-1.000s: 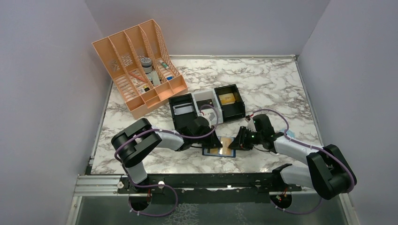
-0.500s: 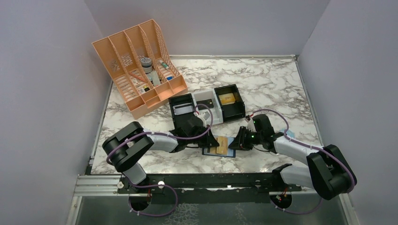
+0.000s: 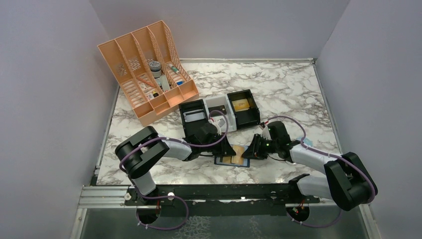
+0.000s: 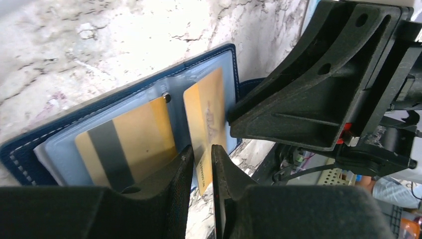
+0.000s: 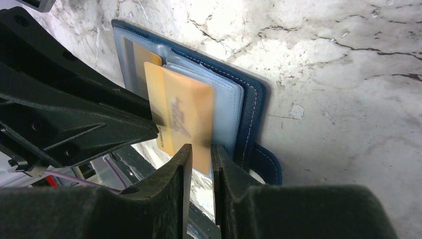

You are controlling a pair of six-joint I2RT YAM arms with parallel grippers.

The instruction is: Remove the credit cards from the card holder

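The card holder [image 3: 225,161] is a navy wallet lying open on the marble between my two grippers. In the left wrist view its blue-grey pockets [image 4: 59,149] hold a gold-tan credit card [image 4: 124,134] with a black stripe. A second gold-tan credit card [image 4: 206,117] sticks out of the right pocket, also seen in the right wrist view [image 5: 181,117]. My left gripper [image 4: 202,159] is closing on its near edge. My right gripper [image 5: 201,159] is slightly open at its other end, next to the pocket's edge [image 5: 226,114]. The strap tab [image 5: 266,162] shows beside it.
An orange slotted file rack [image 3: 144,69] stands at the back left. Black and white box trays [image 3: 219,112] sit just behind the wallet, one with a tan item [image 3: 241,104]. The table's front rail [image 3: 209,191] is close below the wallet.
My left gripper shifted slightly left over the wallet half a second ago and has come back onto the protruding card. The right arm has not moved.
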